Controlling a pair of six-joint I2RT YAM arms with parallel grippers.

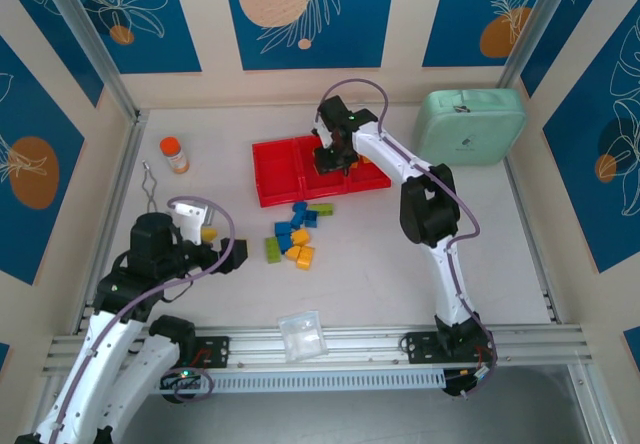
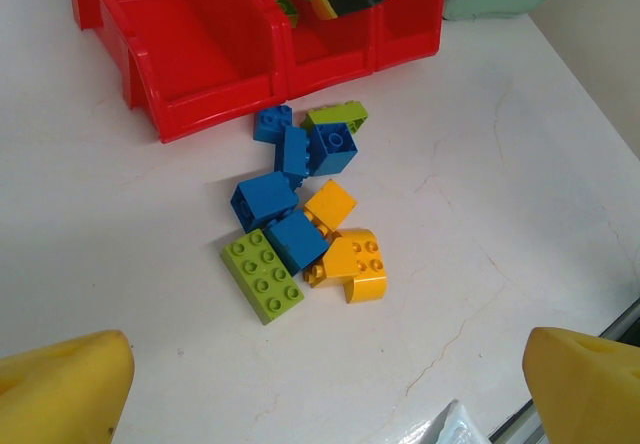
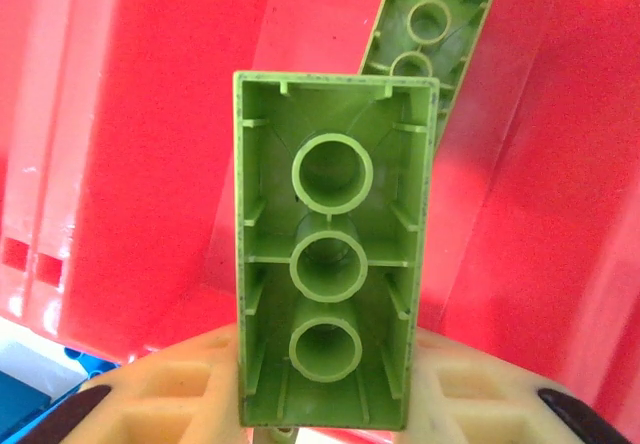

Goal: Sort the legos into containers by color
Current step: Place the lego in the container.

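**Right arm.** Stretched far across the worktop (image 1: 500, 264), with the forearm angled left and the wrist turned down over the red tray (image 1: 272, 174). Seen from above, the right gripper (image 1: 335, 156) is placed over the tray's middle compartment. It is clamped on a green brick (image 3: 325, 254), whose lower end is pinched between cream pads (image 3: 160, 399) moulded with recessed pockets.

**Green brick.** Oblong, shown hollow side to the wrist camera. Thin walls, three round tubes in a row and short stiffening ribs are visible, in glossy moulded plastic. A second green brick (image 3: 430, 34) is seen behind it, also hollow side out, against the shiny red plastic of the compartment.

**Left arm.** Folded close to its base, with the wrist aimed at the middle of the worktop. The left gripper (image 2: 320, 404) is spread wide with nothing held. Its rounded yellow fingertips (image 2: 60, 384) are seen at the lower corners of the wrist view.

**Loose legos** (image 2: 300, 204). A small heap on the worktop near the tray's front wall. The blocks are studded, in blue, green and yellow-orange, and several are tilted. One long flat-lying green piece and one yellow piece with a curved side are included.

**Worktop.** White and matt, with fine hairline cracks.

**Other items.**
- A rounded mint-green case (image 1: 470, 124), right of the tray.
- An orange-capped bottle (image 1: 174, 154), at far left.
- A clear plastic packet (image 1: 302, 334), at the near edge between the arm bases.
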